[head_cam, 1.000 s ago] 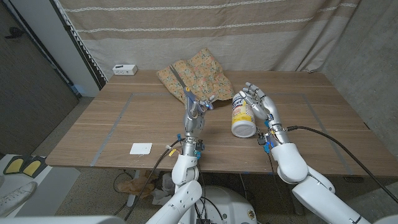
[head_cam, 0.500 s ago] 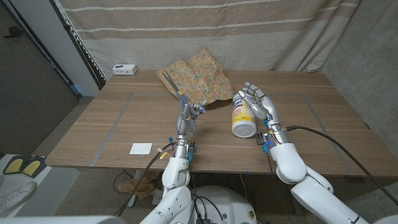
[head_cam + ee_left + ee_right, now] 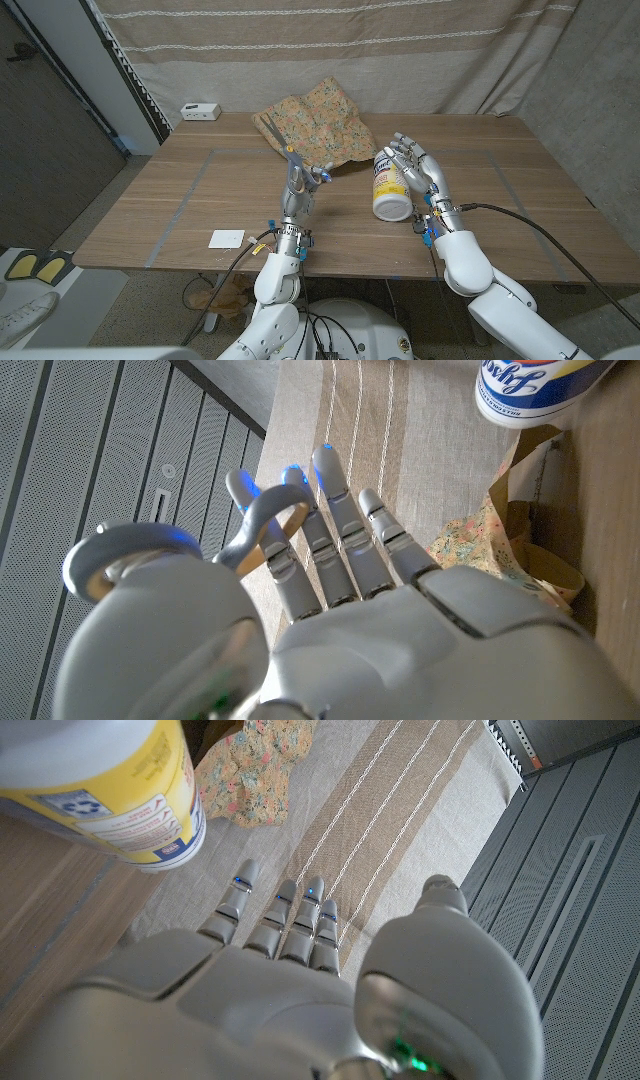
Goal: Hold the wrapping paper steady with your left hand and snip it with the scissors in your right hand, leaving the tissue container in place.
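The floral wrapping paper (image 3: 322, 122) lies crumpled at the back middle of the wooden table (image 3: 180, 200). My left hand (image 3: 298, 188) stands in front of it and grips the scissors (image 3: 279, 136), whose blades slant up and to the left over the paper's left edge. In the left wrist view the grey scissors handle (image 3: 262, 512) loops beside my fingers (image 3: 345, 530), with the paper (image 3: 478, 535) beyond. The yellow-and-white tissue container (image 3: 390, 185) lies on its side right of centre. My right hand (image 3: 422, 174) stands open beside it, holding nothing; its wrist view shows the container (image 3: 105, 785) and the paper (image 3: 250, 765).
A small white card (image 3: 227, 238) lies near the table's front left edge. A white box (image 3: 202, 112) sits at the back left corner. A striped curtain (image 3: 330, 50) hangs behind the table.
My left arm has shifted to the left with the scissors, so the blades now lie over the paper's left edge. The right hand and the container have stayed put.
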Controlling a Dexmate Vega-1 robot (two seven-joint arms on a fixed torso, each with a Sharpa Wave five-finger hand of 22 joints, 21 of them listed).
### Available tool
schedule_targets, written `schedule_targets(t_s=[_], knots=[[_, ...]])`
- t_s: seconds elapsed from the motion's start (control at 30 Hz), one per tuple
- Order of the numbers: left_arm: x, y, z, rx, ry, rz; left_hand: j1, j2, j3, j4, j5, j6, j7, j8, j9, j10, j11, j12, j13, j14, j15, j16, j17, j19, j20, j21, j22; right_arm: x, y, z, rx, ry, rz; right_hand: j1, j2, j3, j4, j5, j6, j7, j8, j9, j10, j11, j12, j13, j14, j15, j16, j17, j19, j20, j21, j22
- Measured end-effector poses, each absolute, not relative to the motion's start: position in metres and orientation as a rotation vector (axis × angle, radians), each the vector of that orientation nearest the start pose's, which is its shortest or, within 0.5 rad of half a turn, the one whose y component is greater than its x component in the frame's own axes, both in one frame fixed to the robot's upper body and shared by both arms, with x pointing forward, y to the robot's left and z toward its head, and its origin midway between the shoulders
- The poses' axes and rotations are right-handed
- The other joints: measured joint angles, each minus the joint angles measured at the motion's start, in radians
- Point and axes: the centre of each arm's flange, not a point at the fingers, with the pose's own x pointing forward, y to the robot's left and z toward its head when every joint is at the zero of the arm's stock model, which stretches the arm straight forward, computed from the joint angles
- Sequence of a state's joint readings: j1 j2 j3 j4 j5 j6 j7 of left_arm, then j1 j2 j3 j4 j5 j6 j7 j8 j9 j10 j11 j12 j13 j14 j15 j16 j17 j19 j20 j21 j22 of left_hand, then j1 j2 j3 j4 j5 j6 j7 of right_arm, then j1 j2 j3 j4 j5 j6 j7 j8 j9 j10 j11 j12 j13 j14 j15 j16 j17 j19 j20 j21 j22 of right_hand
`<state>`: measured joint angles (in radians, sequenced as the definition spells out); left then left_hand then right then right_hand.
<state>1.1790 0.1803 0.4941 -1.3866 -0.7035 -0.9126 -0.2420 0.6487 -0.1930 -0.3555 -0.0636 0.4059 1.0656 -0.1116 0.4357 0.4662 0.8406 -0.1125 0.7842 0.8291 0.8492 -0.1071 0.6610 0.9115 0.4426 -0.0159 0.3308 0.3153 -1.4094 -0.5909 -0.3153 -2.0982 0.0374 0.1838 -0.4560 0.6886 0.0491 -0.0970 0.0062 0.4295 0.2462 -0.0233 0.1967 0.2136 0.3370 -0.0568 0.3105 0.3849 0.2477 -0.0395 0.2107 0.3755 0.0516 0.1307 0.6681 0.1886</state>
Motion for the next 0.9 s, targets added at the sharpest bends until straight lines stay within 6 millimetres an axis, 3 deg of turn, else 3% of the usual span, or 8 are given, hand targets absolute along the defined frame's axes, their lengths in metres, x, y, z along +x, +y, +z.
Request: schedule_targets(t_s=[0.3,0.73,0.77,0.9], knots=[[0.512,0.131,-0.135,-0.416,-0.934,-0.459,-0.038,-0.001,0.0,0.0,-0.015,0.007,0.007,-0.007,0.005,0.02,0.009,-0.018,-0.04,0.0,0.0,-0.018,-0.028,-0.002,0.013,-0.01,-0.005,0.457,-0.196,-0.072,-0.28,-0.81,0.041,0.0,0.0,-0.004,-0.004,0.0,-0.005,0.005,0.0,0.0,-0.003,0.003,0.0,-0.003,0.0,0.0,0.0,0.0,-0.003,0.003,-0.003,0.0],[0.479,0.15,-0.123,-0.393,-0.984,-0.486,-0.056,-0.001,0.0,0.0,-0.033,0.011,0.011,-0.011,0.014,0.035,0.02,-0.023,-0.049,0.018,-0.003,-0.026,-0.046,-0.004,0.021,-0.017,-0.014,0.458,-0.197,-0.073,-0.282,-0.796,0.041,0.0,0.0,-0.004,-0.004,0.0,-0.013,0.005,0.0,0.0,-0.009,0.009,-0.006,-0.005,-0.004,0.004,0.0,-0.005,-0.007,0.007,-0.006,0.0],[0.489,0.146,-0.131,-0.354,-0.897,-0.417,-0.056,-0.001,-0.001,-0.001,-0.035,0.013,0.013,-0.011,0.015,0.038,0.023,-0.022,-0.049,0.018,-0.003,-0.026,-0.046,-0.004,0.021,-0.017,-0.014,0.456,-0.199,-0.071,-0.288,-0.799,0.041,0.0,0.0,-0.004,-0.004,0.0,-0.013,0.005,0.0,0.0,-0.009,0.009,-0.006,-0.005,-0.004,0.004,0.0,-0.005,-0.007,0.007,-0.01,0.0],[0.485,0.149,-0.13,-0.346,-0.894,-0.411,-0.062,0.004,-0.004,-0.004,-0.035,0.025,0.025,-0.01,0.02,0.047,0.025,-0.022,-0.048,0.025,-0.004,-0.026,-0.046,0.0,0.025,-0.017,-0.014,0.456,-0.199,-0.072,-0.289,-0.795,0.041,0.0,0.0,-0.008,-0.008,0.0,-0.019,0.005,0.0,0.0,-0.013,0.013,-0.006,-0.005,-0.004,0.004,0.0,-0.005,-0.007,0.007,-0.01,0.0]])
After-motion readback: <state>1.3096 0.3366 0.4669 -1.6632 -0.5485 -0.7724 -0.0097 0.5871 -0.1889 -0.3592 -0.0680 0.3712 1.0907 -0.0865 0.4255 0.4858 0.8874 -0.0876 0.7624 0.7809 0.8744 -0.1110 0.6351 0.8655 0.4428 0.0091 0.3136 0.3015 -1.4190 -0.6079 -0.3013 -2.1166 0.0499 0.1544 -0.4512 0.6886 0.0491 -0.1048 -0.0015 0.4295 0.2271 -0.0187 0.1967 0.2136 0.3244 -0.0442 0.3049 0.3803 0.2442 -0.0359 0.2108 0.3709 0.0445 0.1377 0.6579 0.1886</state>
